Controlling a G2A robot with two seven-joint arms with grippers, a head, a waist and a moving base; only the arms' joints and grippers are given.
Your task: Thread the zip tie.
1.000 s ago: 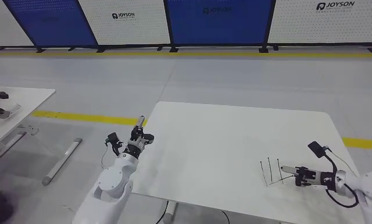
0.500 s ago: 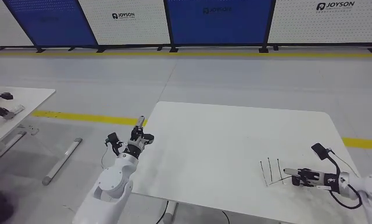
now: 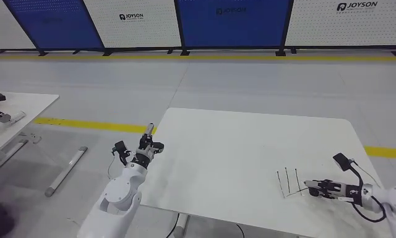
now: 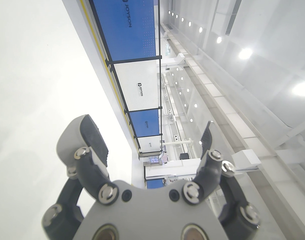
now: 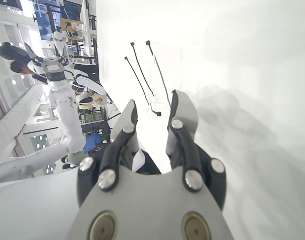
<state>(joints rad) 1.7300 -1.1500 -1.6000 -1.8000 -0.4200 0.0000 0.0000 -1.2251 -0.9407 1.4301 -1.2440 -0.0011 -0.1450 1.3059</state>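
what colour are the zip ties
The zip ties are black, clearest in the right wrist view.

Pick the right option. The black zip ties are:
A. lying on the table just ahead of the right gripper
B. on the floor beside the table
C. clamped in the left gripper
A: the zip ties lie flat on the white table, just beyond the closing right gripper; the left gripper is open and empty.

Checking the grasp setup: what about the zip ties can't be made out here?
1. Top view: the zip ties are too small to find their heads.
2. Right wrist view: one tie runs behind a finger of the closing right gripper, which hides its tail end.
3. Both views: whether that gripper touches any tie.
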